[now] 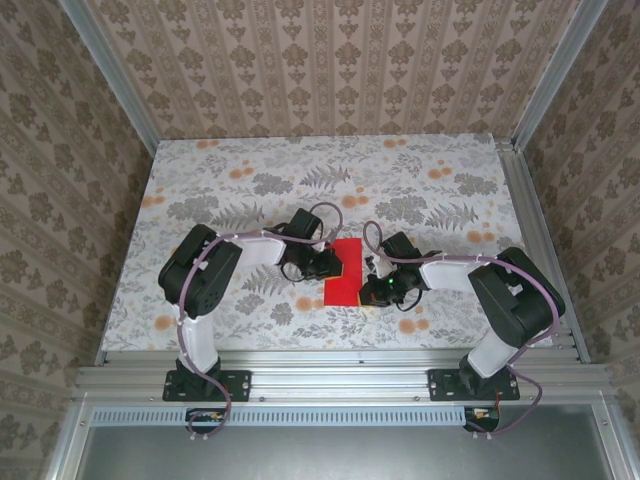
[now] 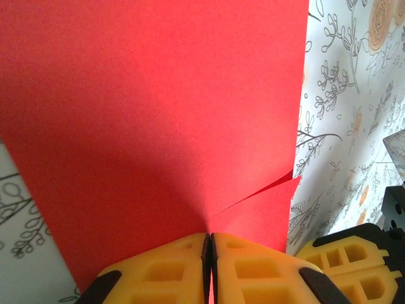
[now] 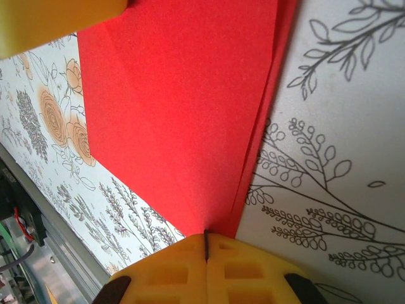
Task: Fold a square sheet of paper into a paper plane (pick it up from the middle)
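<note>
Red paper, thin and matte. The square sheet of paper (image 1: 344,272) lies at the middle of the floral tabletop (image 1: 250,190), between the two arms. From above it reads as an upright rectangle rather than a square, so it looks already doubled over.

Left gripper (image 1: 328,266): in the left wrist view its yellow fingers (image 2: 164,266) are pressed together on the near edge of the sheet (image 2: 158,114). A second layer peels off at a shallow angle just beside the pinch.

Right gripper (image 1: 373,287): its yellow fingers (image 3: 171,269) are likewise closed on the paper (image 3: 183,107), nipping the point where two or three red layers converge. Those layers fan slightly apart along the far edge, so the stack is not flush.

Judgement: the step in hand appears to be squaring up a fold while both claws hold opposite sides.

To do it well:
- Move both arms in step. A one-sided pull on paper this thin would buckle or tear it.
- Close the fanned edges before any crease is pressed, because an offset now carries into every later fold.
- Hold the sheet low against the table, so the surface backs the crease.
- Release one side only once the layers sit true.
</note>
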You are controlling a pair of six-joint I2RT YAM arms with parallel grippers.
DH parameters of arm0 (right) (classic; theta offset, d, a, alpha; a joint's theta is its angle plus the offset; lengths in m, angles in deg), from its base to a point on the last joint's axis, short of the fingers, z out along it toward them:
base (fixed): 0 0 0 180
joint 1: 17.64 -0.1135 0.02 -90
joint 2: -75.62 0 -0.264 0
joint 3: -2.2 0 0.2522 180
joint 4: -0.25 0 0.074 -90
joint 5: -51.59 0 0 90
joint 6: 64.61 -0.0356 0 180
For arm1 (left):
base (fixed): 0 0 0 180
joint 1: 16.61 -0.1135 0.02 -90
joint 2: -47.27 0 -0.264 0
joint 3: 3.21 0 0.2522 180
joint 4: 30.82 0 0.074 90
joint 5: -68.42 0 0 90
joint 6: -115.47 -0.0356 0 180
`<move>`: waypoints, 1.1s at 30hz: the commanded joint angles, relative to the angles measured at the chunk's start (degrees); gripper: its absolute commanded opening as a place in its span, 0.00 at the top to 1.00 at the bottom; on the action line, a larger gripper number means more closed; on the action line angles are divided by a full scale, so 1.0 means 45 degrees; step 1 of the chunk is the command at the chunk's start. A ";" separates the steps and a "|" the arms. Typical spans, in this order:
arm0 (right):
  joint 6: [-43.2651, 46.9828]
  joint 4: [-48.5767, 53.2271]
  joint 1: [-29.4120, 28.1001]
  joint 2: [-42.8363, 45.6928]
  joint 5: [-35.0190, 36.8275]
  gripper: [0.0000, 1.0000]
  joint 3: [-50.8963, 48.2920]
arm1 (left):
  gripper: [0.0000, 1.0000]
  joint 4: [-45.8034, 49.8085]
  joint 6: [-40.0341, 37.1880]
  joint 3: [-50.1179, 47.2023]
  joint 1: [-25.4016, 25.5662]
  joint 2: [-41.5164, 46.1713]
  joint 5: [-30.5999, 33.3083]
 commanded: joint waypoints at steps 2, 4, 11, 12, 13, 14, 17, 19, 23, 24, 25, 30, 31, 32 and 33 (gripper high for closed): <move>0.0135 0.2145 -0.0173 -0.0513 0.1673 1.00 -0.0573 | 0.87 0.0703 -0.0884 0.0260 -0.0779 -0.0554 0.1660; 0.0135 0.2161 -0.0188 -0.0499 0.1685 1.00 -0.0586 | 0.87 0.0856 -0.0998 0.0393 -0.0874 -0.0622 0.1661; 0.0144 0.2149 -0.0192 -0.0440 0.1651 1.00 -0.0562 | 0.87 0.0962 -0.1155 0.0631 -0.1057 -0.0736 0.1426; 0.0143 0.2140 -0.0192 -0.0426 0.1622 1.00 -0.0566 | 0.87 0.0973 -0.1170 0.0636 -0.1027 -0.0778 0.1361; 0.0114 0.2075 -0.0194 -0.0388 0.1567 1.00 -0.0571 | 0.87 0.0977 -0.1175 0.0641 -0.1018 -0.0825 0.1302; 0.0062 0.2027 -0.0192 -0.0336 0.1487 1.00 -0.0566 | 0.86 0.0977 -0.1187 0.0620 -0.1017 -0.0854 0.1271; -0.0082 0.1818 -0.0192 -0.0084 0.1159 1.00 -0.0528 | 0.86 0.1099 -0.1303 0.0551 -0.1017 -0.0811 0.1373; -0.0201 0.1687 -0.0192 0.0145 0.0767 1.00 -0.0443 | 0.86 0.1197 -0.1340 0.0546 -0.0998 -0.0764 0.1291; -0.0603 0.1324 -0.0079 0.0838 0.0050 0.94 -0.0074 | 0.86 0.1260 -0.1439 0.0516 -0.0939 -0.0778 0.1216; -0.0653 0.1314 -0.0023 0.0999 -0.0063 0.93 0.0053 | 0.86 0.1241 -0.1439 0.0483 -0.0924 -0.0781 0.1207; -0.0686 0.1350 0.0029 0.1218 -0.0105 0.92 0.0200 | 0.86 0.1225 -0.1466 0.0478 -0.0919 -0.0810 0.1174; -0.0505 0.1512 0.0570 0.1774 -0.0130 0.80 0.0679 | 0.86 0.1155 -0.1464 0.0472 -0.0842 -0.0840 0.1082; -0.0442 0.1543 0.0678 0.1704 -0.0126 0.79 0.0797 | 0.86 0.1104 -0.1467 0.0481 -0.0824 -0.0838 0.1066; -0.0371 0.1556 0.0771 0.1592 -0.0147 0.78 0.0920 | 0.86 0.1068 -0.1453 0.0487 -0.0822 -0.0849 0.1023; -0.0287 0.1583 0.0811 0.1458 -0.0165 0.77 0.1076 | 0.86 0.1046 -0.1448 0.0483 -0.0822 -0.0854 0.0988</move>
